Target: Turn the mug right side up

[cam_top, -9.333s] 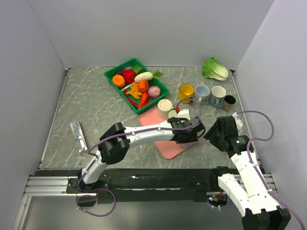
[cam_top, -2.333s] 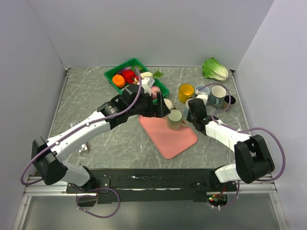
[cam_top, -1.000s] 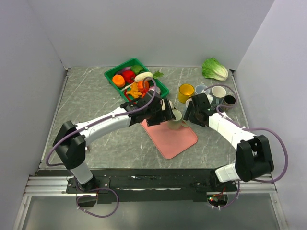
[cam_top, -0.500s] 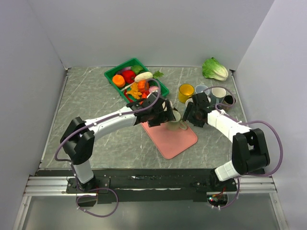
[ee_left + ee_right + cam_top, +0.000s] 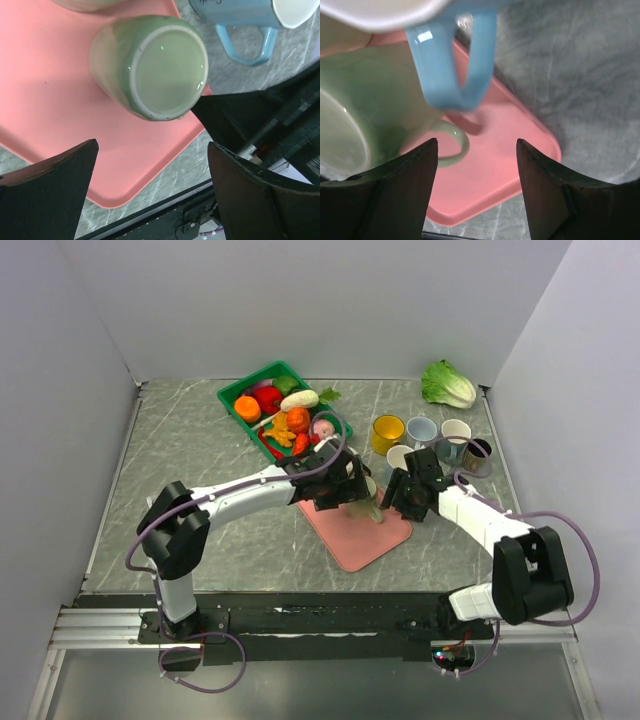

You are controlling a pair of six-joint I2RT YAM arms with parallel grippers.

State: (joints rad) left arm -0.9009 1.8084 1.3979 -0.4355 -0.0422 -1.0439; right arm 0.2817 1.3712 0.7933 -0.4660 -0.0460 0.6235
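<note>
The green mug (image 5: 150, 67) is being lined up for righting: it is lying tipped near the pink tray's (image 5: 45, 100) right edge, base towards the left gripper (image 5: 152, 146), which is being held wide above it. The right gripper (image 5: 476, 142) is being kept apart, empty, facing the handle. A grip and an upward swing are being called for. Since a second ago, both grippers are being brought closer

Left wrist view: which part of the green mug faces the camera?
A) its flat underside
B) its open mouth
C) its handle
A: the green mug shows its ringed, closed underside to the camera as it leans over the pink tray; no opening or handle is visible here.
</note>
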